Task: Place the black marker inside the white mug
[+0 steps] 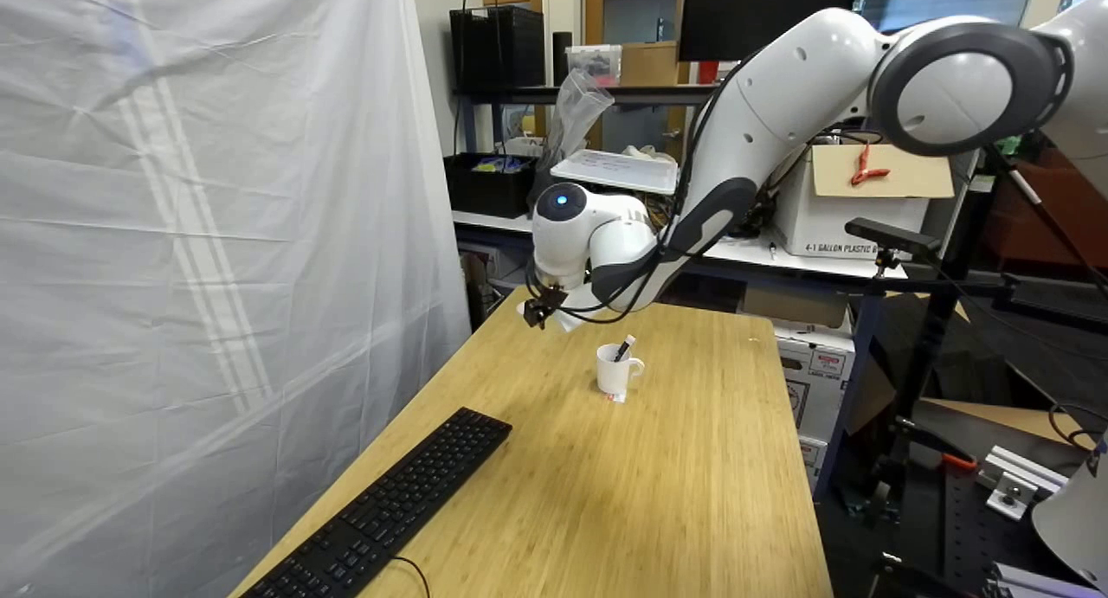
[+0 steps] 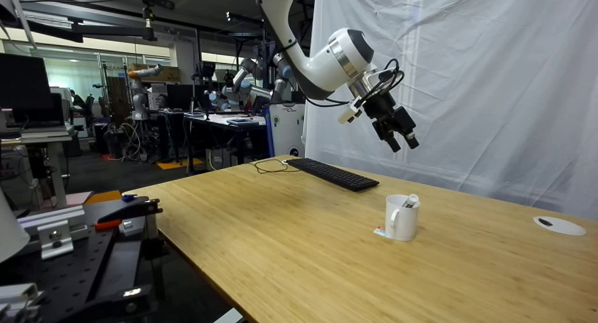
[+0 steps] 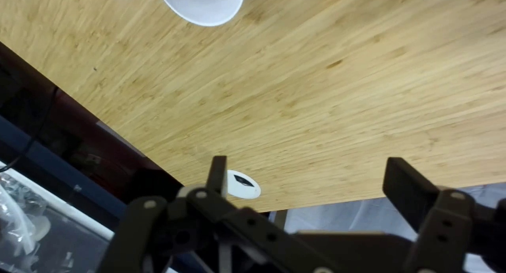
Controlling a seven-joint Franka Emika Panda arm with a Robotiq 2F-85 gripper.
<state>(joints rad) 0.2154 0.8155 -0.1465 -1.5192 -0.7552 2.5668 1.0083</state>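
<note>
The black marker (image 1: 622, 351) leans inside the white mug (image 1: 611, 376), whitish end up, well in from the edges of the worktop (image 1: 658, 494). The gripper (image 2: 404, 145) hangs raised, 2 fingers spread; the keyboard (image 1: 389, 500) lies along the edge by the curtain (image 1: 260, 234).

I count one wooden table (image 2: 280, 220), one white mug (image 2: 405, 226), one black marker (image 1: 624, 349), one black keyboard (image 1: 389, 501), one flat white disc (image 2: 563, 226), one small coloured slip (image 2: 380, 231), one white curtain (image 1: 216, 234), and one nearby robot arm (image 1: 783, 83) with one gripper (image 2: 404, 145) of two fingers (image 3: 409, 190).
</note>
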